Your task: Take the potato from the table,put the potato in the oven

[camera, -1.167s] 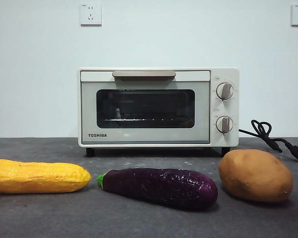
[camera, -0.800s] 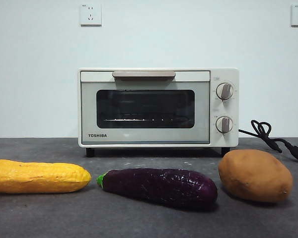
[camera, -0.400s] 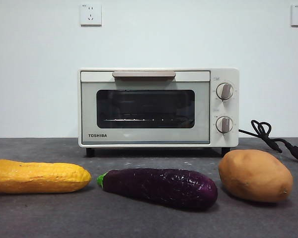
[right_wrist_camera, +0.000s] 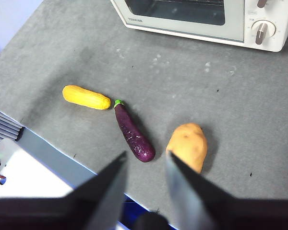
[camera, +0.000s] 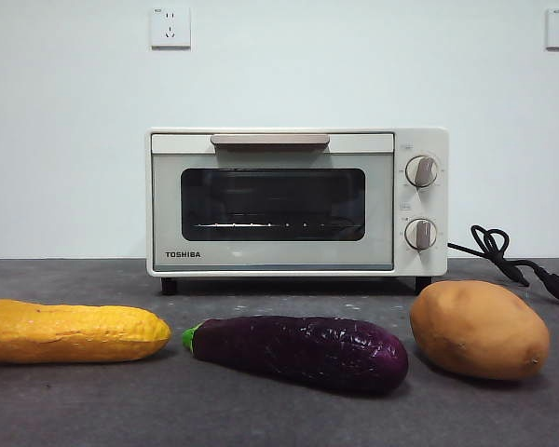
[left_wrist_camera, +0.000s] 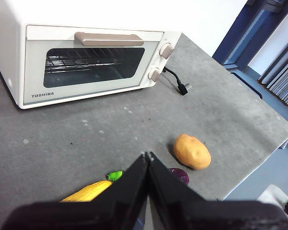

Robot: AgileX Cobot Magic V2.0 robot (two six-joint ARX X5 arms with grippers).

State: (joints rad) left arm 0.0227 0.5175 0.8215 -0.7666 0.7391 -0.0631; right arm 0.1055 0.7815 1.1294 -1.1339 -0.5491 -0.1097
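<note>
The oven [camera: 296, 203] stood at the back of the table [camera: 279, 410] with its glass door fully closed. Through the glass only a wire rack [camera: 272, 224] was visible inside; nothing lay on it. Both knobs [camera: 421, 171] sat on the panel at the side of the door, and the black cord [camera: 508, 261] trailed on the table from that same side of the oven.

Three vegetables lay in a row in front of the oven, none touching it. The potato [camera: 480, 330] rested on the table in front of the knob end of the oven, near the cord. The eggplant [camera: 298, 350] lay just beside the potato, in front of the door. The corn cob [camera: 72, 331] lay past the eggplant, in front of the oven's far end from the knobs.

The left hand [left_wrist_camera: 148, 158] hung above the table in front of the oven, jaws pressed together, grasping nothing. The right hand [right_wrist_camera: 145, 163] hovered high over the potato [right_wrist_camera: 187, 145] and eggplant [right_wrist_camera: 133, 133], jaws spread apart and empty.
</note>
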